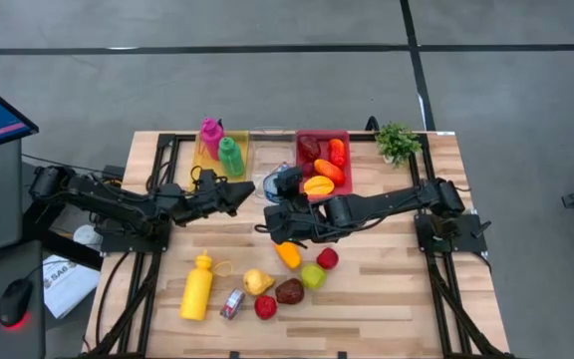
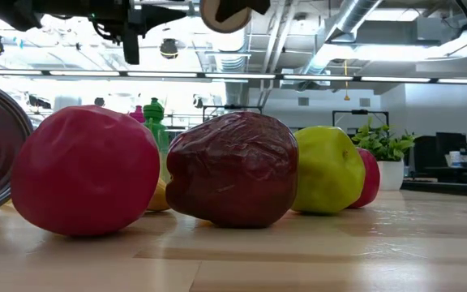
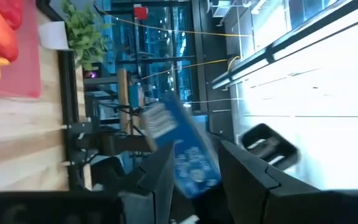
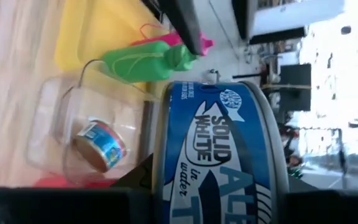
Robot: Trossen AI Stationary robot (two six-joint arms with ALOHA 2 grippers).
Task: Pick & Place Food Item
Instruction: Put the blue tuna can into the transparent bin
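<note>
A blue tuna can (image 4: 219, 149) hangs above the table's middle, with my right gripper (image 1: 279, 189) shut on it. It shows in the high view as the can (image 1: 287, 180), just in front of a clear tub (image 1: 271, 155). My left gripper (image 1: 247, 189) points at the can from the table's left. Its fingers (image 4: 188, 25) stand open and end just short of the can. The left wrist view has the can (image 3: 182, 152) beyond its fingertips. A second small can (image 4: 98, 146) lies in the clear tub. My right gripper holds the tuna can between its two fingers, coming from the table's right side. The can's printed side wall (image 4: 229, 180) faces the wrist camera and hides most of the fingers. One finger (image 4: 140, 177) shows against a flat end. The can is lifted clear of the table.
A yellow tray (image 1: 207, 160) holds a pink and a green bottle. A red tray (image 1: 307, 140) holds fruit and vegetables. Loose fruit, a mustard bottle (image 1: 197, 287) and a small can (image 1: 232, 302) lie near the front edge. A plant (image 1: 397, 142) stands far right.
</note>
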